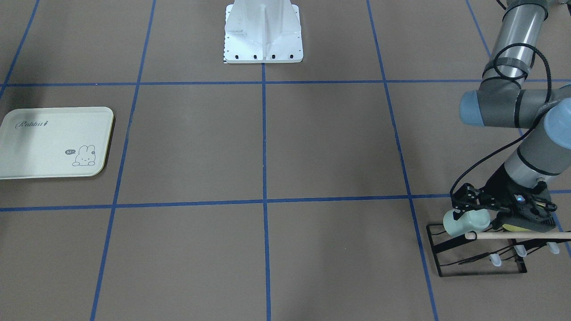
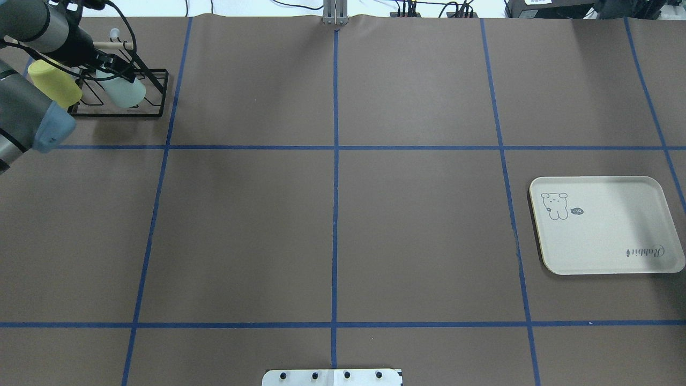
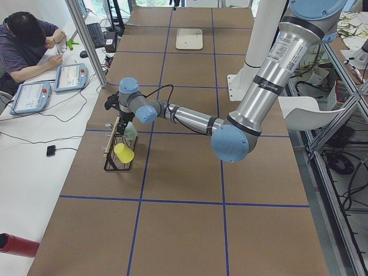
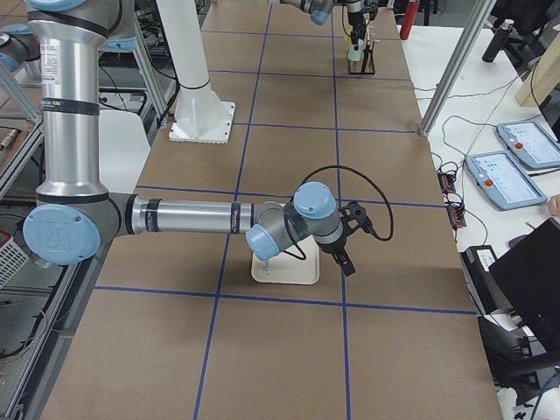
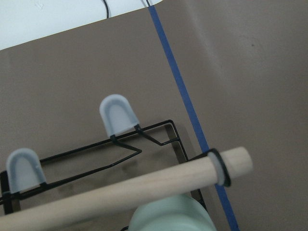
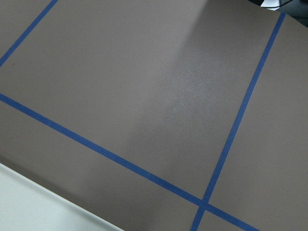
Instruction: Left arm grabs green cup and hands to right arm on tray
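The pale mint-green cup (image 1: 473, 223) lies on its side on a black wire rack (image 1: 473, 261) at the table's far left corner; it also shows in the overhead view (image 2: 127, 93) and at the bottom of the left wrist view (image 5: 168, 214). My left gripper (image 1: 461, 214) reaches down onto it with its fingers still open around the cup, starting to close. The cream Rabbit tray (image 2: 605, 241) lies flat and empty on the right side. My right gripper (image 4: 347, 262) hovers over the tray's outer edge (image 4: 302, 278); it is open.
A brighter yellow-green cup (image 2: 53, 83) hangs on the same rack beside the mint one. A wooden rod (image 5: 120, 192) runs across the rack's top, with capped pegs (image 5: 117, 114) beyond it. The robot's white base (image 1: 263, 35) stands at mid-table. An operator (image 3: 29, 46) sits at the side.
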`<state>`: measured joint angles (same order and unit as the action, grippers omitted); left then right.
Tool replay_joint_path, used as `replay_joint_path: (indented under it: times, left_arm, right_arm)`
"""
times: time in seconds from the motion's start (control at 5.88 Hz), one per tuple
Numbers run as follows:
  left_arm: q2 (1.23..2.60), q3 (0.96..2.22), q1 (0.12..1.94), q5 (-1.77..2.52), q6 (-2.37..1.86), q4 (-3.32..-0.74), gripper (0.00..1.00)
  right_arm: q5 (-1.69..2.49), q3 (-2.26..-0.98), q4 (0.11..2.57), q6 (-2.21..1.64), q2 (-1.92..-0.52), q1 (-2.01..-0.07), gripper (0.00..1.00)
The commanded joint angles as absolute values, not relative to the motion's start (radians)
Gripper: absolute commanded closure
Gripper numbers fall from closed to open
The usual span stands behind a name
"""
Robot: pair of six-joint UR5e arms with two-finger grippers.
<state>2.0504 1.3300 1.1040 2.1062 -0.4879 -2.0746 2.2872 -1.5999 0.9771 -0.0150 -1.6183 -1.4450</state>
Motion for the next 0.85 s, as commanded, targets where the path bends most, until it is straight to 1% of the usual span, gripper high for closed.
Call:
replay_joint_path:
  times: [0.0,0.17,0.34,0.51,0.68]
  left_arm:
    - [2.046,1.333,1.101,2.106,-0.488,-2.074,0.15]
    - [2.042,1.341,1.101,2.106,-0.488,-2.072,0.3]
    - [2.037,1.348,1.103,2.106,-0.488,-2.071,0.67]
    - [2.034,1.385,1.112,2.111,-0.488,-2.065,0.94]
    - [2.014,1.434,1.12,2.112,-0.489,-2.057,1.0]
  right_arm:
    - [2.287,-1.6,0.977,-0.015,-1.618,-1.445,0.0]
    - [2.287,-1.6,0.977,-0.015,-1.62,-1.445,0.0]
    - [2.289,-1.6,0.977,-0.015,-1.62,-1.445,0.0]
    - [2.289,-1.6,0.977,-0.015,-1.618,-1.445,0.0]
    - [2.289,-1.6,0.977,-0.015,-1.62,-1.445,0.0]
